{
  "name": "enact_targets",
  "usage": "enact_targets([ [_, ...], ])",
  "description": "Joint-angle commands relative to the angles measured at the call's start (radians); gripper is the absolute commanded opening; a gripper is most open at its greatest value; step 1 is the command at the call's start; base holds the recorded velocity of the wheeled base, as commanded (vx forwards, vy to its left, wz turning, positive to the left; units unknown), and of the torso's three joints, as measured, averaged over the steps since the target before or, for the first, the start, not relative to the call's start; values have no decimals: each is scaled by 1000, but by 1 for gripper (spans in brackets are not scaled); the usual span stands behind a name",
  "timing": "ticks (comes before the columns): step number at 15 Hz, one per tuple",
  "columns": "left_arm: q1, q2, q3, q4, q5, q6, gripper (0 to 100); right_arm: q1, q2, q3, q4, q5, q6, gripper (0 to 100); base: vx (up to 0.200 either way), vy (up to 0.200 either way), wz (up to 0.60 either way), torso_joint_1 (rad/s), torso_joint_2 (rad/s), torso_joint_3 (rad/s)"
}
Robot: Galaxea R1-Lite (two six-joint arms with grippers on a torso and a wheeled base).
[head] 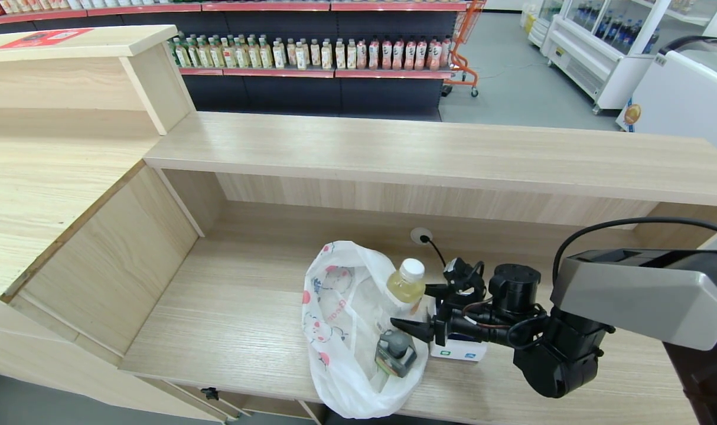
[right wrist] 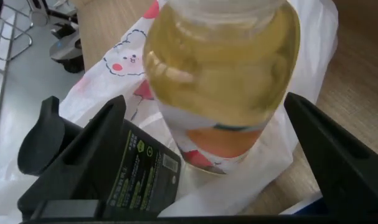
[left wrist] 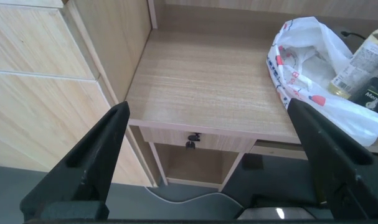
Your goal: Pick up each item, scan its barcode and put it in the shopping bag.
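A white plastic shopping bag (head: 346,330) with red and blue prints lies open on the lower counter shelf (head: 228,313). A bottle of yellow drink (head: 407,283) with a white cap stands upright at the bag's mouth. A dark grey item with a green label (head: 396,353) lies inside the bag. My right gripper (head: 410,305) is open, one finger on each side of the bottle (right wrist: 223,81), beside the dark item (right wrist: 142,174). My left gripper (left wrist: 207,162) hangs open and holds nothing, off the counter's front edge, with the bag (left wrist: 307,68) farther off.
A small white box (head: 459,348) sits on the shelf under my right arm, with a black cable running to a hole (head: 421,235) in the shelf. The raised counter top (head: 429,153) overhangs the back. A wooden side wall (head: 110,260) closes the left. A drawer handle (left wrist: 190,140) sits below the shelf.
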Motion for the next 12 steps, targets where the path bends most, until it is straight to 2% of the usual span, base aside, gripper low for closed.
enact_targets([
  [1,0,2,0,0,0,-1,100,0,-16,-2,3,13,-15,100,0,0,0,0,0,0],
  [12,0,0,0,0,0,0,100,0,-134,-10,12,54,1,100,0,0,0,0,0,0],
])
